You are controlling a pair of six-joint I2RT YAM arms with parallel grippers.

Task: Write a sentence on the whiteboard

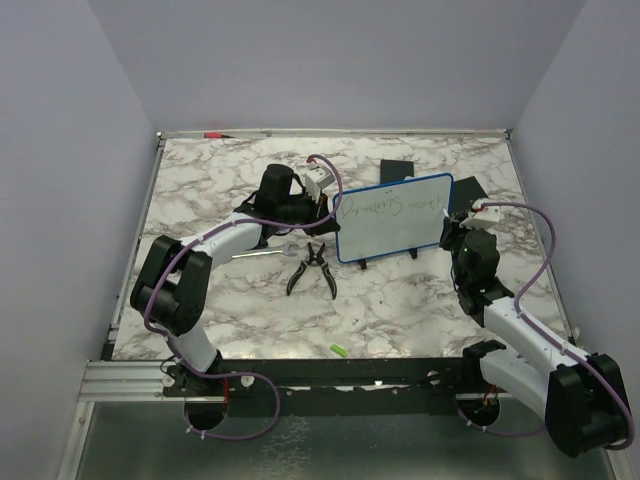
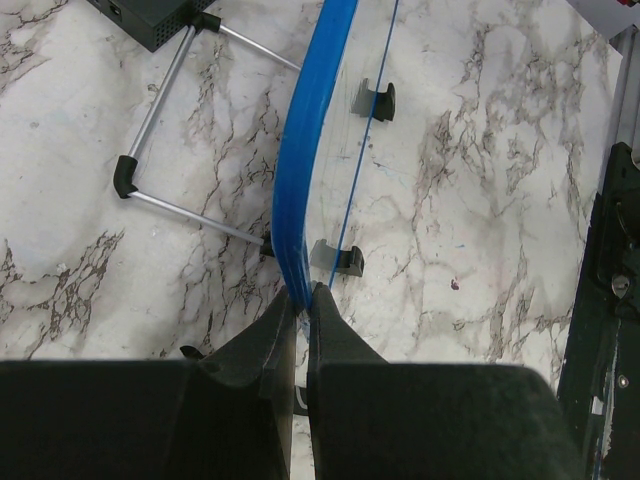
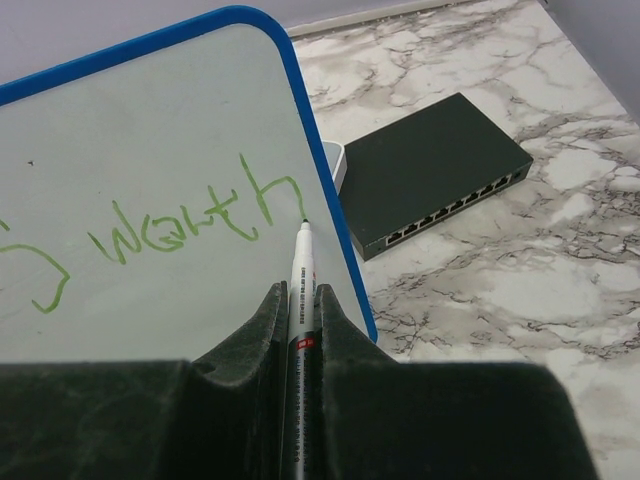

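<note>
The whiteboard (image 1: 395, 225) stands upright on small black feet at mid-table, blue-framed. The sentence (image 1: 390, 205) runs across it in green; in the right wrist view its last word (image 3: 180, 235) reads like "worth". My left gripper (image 1: 325, 205) is shut on the board's left edge, and the left wrist view shows the blue frame (image 2: 305, 150) pinched between the fingertips (image 2: 302, 293). My right gripper (image 3: 300, 290) is shut on a white marker (image 3: 301, 255). The marker's tip is at the board's face just below and right of the last green letter.
Black pliers (image 1: 312, 268) lie in front of the board's left end. A black network switch (image 3: 435, 170) lies behind the board on the right. A wire stand (image 2: 160, 130) lies behind the board. A small green cap (image 1: 339, 349) rests near the front edge.
</note>
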